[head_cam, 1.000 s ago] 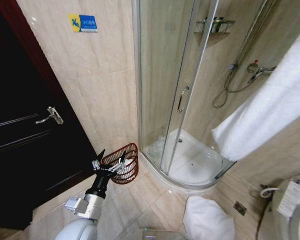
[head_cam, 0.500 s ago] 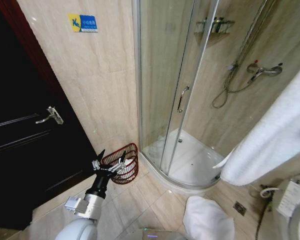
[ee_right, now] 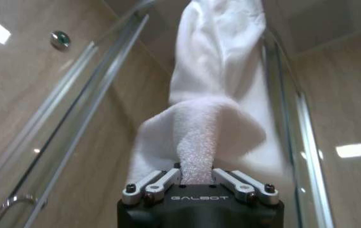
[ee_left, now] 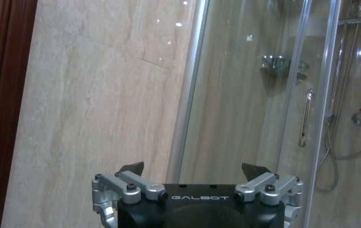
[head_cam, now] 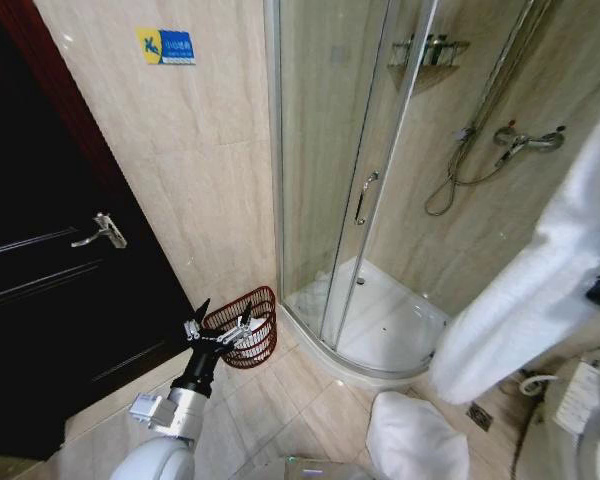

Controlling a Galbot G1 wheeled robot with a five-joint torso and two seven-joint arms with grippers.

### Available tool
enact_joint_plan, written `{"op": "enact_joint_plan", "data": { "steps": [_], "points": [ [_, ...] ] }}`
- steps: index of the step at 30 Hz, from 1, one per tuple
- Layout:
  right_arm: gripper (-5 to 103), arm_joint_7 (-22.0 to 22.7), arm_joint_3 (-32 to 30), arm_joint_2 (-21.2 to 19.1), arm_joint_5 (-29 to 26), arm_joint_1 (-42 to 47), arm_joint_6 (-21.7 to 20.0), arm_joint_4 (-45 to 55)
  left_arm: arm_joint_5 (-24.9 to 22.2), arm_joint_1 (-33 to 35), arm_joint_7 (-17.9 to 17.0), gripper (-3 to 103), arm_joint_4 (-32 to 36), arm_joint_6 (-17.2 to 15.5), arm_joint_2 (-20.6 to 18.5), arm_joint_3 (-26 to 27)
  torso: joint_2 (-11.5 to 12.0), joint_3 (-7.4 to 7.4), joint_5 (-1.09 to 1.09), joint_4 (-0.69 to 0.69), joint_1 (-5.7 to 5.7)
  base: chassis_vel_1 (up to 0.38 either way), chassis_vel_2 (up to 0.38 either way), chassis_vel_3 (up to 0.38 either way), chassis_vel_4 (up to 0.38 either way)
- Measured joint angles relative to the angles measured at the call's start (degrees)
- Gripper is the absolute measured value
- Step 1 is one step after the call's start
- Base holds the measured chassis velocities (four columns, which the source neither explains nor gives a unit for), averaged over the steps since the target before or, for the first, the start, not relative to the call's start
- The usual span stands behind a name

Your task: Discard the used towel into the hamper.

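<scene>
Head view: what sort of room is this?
A bathroom, probably in a hotel: a glass shower enclosure with a wall-mounted shower mixer, tiled floor and walls, and a white towel hanging at the right.

Your right end effector (ee_right: 198,179) pinches white terry cloth: the towel (ee_right: 215,99) looks soft, nubbly and matt. Its black housing is smooth, the finger links bare brushed metal. The hamper (head_cam: 250,322) is open red-brown wire or wicker, dull in finish. You see glossy beige stone-look tile on the wall (head_cam: 195,150), clear glass with shiny metal framing on the shower door (head_cam: 330,170), and a dark, satin door (head_cam: 40,300).
</scene>
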State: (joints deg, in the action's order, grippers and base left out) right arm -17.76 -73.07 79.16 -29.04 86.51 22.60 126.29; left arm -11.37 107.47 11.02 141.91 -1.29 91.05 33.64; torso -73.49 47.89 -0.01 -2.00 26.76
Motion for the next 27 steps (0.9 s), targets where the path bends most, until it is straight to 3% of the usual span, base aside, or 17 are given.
{"op": "enact_joint_plan", "data": {
  "steps": [7,11,16,18,21,27],
  "points": [
    [9,0.5,0.9,2.2,2.1,0.5,2.8,0.2,0.0,0.0,0.0,100,0.0,0.0,0.0,0.0,0.0,0.01,0.03,-0.01,0.00,0.000,0.000,0.000,0.000],
    [9,7.4,-1.8,1.6,9.8,-0.8,3.3,5.8,0.0,0.0,0.0,100,0.0,0.0,0.0,0.0,0.0,0.01,-0.01,0.00,0.01,0.000,0.000,0.000,0.000],
    [9,10.9,-4.6,-0.9,13.2,-3.0,3.2,7.0,0.0,0.0,0.0,100,0.0,0.0,0.0,0.0,0.0,0.01,0.10,0.01,0.01,0.000,0.000,0.000,0.000],
    [9,11.8,-6.3,-3.6,12.5,-4.0,2.9,8.4,0.0,0.0,0.0,100,0.0,0.0,0.0,0.0,0.0,0.00,-0.09,0.00,0.01,0.000,0.000,0.000,0.000],
    [9,11.7,-8.8,-8.0,9.1,-4.8,2.9,9.5,0.0,0.0,0.0,100,0.0,0.0,0.0,0.0,0.0,0.01,0.05,-0.01,0.01,0.000,0.000,0.000,0.000],
    [9,11.5,-9.7,-9.9,0.0,-3.5,0.1,13.3,0.0,0.0,0.0,100,0.0,0.0,0.0,0.0,0.0,0.00,0.02,0.00,0.01,0.000,0.000,0.000,0.000]
  ]
}}
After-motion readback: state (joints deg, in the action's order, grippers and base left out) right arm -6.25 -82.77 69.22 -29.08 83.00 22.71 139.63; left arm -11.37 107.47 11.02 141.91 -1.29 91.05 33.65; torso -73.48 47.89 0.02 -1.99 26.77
